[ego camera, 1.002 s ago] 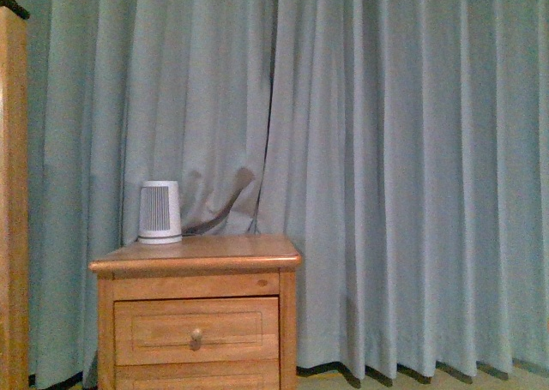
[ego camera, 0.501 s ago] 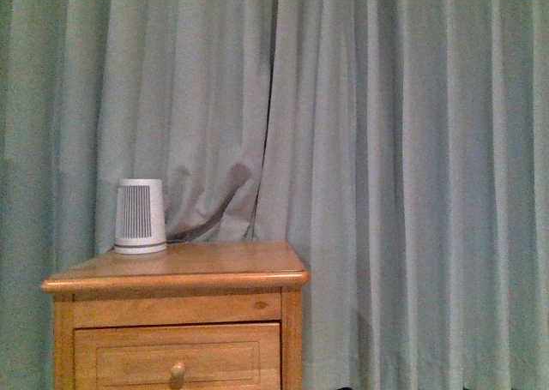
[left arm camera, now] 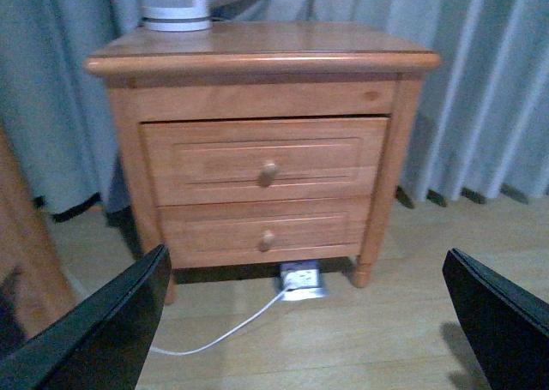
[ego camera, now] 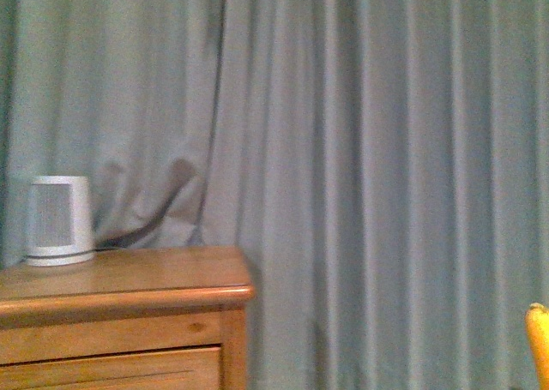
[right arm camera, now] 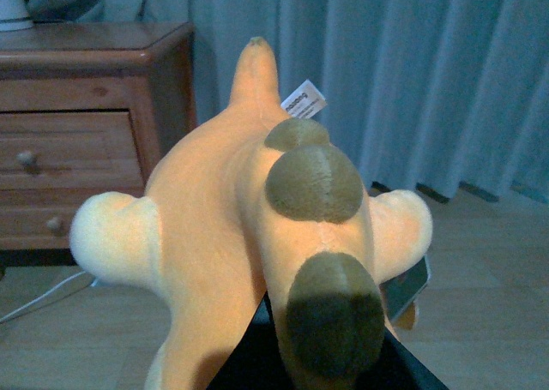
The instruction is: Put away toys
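My right gripper [right arm camera: 313, 356] is shut on the orange-yellow plush toy [right arm camera: 214, 227], which fills the right wrist view: a soft body with pale rounded limbs, olive-brown spots along its back and a white tag. A sliver of the toy [ego camera: 539, 343] shows at the lower right edge of the front view. My left gripper [left arm camera: 309, 321] is open and empty, its black fingers [left arm camera: 94, 330] spread wide above the wooden floor in front of the nightstand [left arm camera: 266, 133]. Neither gripper itself shows in the front view.
The wooden nightstand [ego camera: 120, 313] has two knobbed drawers [left arm camera: 266, 163], both closed. A white ribbed device [ego camera: 58, 220] stands on its top. A power strip [left arm camera: 300, 280] with a white cable lies under it. Grey-blue curtains [ego camera: 377, 167] hang behind.
The front view has swung to the right: the nightstand and white device slid toward the left edge, and the toy's orange tip has come into view at the lower right.
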Controlling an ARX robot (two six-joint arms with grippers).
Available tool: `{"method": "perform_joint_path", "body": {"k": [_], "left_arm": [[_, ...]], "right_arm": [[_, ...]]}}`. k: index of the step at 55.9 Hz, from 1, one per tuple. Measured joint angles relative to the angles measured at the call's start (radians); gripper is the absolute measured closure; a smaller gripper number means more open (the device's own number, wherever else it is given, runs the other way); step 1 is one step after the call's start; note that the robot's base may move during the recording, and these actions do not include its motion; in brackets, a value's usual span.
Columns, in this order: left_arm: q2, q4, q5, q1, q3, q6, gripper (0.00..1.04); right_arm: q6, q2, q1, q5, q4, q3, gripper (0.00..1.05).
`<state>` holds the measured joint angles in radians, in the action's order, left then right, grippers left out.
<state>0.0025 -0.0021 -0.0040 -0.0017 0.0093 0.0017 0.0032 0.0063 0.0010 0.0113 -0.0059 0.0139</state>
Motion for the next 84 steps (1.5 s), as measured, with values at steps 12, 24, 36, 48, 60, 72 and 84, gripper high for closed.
{"method": "perform_joint_path", "body": {"k": [12, 24, 36, 48, 60, 72, 84], "left_arm": [[0.0, 0.0, 0.004, 0.0, 0.0, 0.0, 0.06], [0.0, 0.0, 0.003, 0.0, 0.0, 0.0, 0.06], [0.0, 0.0, 0.003, 0.0, 0.0, 0.0, 0.06], [0.0, 0.0, 0.004, 0.0, 0.0, 0.0, 0.06], [0.0, 0.0, 0.004, -0.001, 0.0, 0.0, 0.06], [0.0, 0.0, 0.002, -0.001, 0.0, 0.0, 0.06], [0.0, 0.0, 0.009, -0.002, 0.0, 0.0, 0.06]], "right_arm": [[0.0, -0.002, -0.001, -0.016, 0.0, 0.0, 0.98], [0.0, -0.001, 0.0, -0.008, 0.0, 0.0, 0.98], [0.0, -0.001, 0.0, -0.013, 0.0, 0.0, 0.98], [0.0, -0.001, 0.0, -0.01, 0.0, 0.0, 0.98], [0.0, 0.0, 0.0, -0.012, 0.0, 0.0, 0.98], [0.0, 0.0, 0.0, -0.007, 0.0, 0.0, 0.98], [0.0, -0.001, -0.002, -0.018, 0.0, 0.0, 0.98]]}}
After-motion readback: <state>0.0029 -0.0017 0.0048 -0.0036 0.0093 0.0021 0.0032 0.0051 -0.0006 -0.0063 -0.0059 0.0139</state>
